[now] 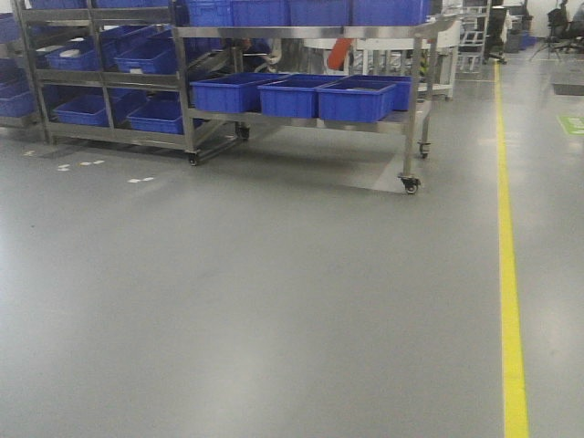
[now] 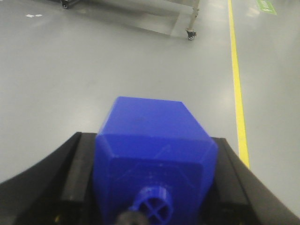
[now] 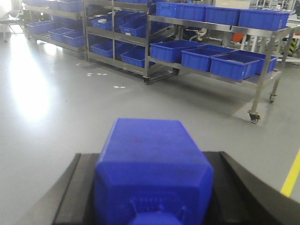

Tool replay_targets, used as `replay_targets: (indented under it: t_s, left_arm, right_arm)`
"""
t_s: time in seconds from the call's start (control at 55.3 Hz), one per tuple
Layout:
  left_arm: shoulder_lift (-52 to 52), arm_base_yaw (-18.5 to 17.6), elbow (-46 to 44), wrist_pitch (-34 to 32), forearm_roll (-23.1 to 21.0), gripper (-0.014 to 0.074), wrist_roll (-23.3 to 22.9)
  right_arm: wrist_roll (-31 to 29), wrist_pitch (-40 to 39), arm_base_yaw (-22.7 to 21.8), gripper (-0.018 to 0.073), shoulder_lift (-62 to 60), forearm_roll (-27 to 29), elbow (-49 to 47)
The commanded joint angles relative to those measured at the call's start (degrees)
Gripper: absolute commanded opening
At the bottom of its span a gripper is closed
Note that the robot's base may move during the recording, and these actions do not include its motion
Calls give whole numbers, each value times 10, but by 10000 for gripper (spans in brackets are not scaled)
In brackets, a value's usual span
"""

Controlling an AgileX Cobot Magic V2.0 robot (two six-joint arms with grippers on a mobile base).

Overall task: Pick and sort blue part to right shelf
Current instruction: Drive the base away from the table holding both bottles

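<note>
We judge the pick done and the carry in hand: the shelf (image 1: pixel 365 32) with its blue bins (image 1: pixel 354 99) stands well apart from us across open floor (image 1: pixel 274 301), so the next move calls for driving up to the shelf and reaching over a bin before letting go. Our left gripper (image 2: pixel 150 138) grips a blue part (image 2: pixel 154 154) far short of the shelf, its black fingers (image 2: pixel 82 168) parted only as wide as the body and pressing both sides, the cap (image 2: pixel 152 208) pointing away from the shelf. Our right gripper (image 3: pixel 150 155) clamps a second blue part (image 3: pixel 152 173) between its fingers (image 3: pixel 77 187) the same way.
</note>
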Motion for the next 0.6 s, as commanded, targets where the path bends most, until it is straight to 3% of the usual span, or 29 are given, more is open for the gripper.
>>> replay_targets:
  t_s: [0.0,0.579]
  left_arm:
    - [5,-5,-18,-48,-8,209,-5]
    - [5,-5,-18,-48,-8,209,-5]
  right_arm:
    - [-4,-56,-1,225,6,-10,-19]
    - [-4,-56,-1,225,6,-10,-19]
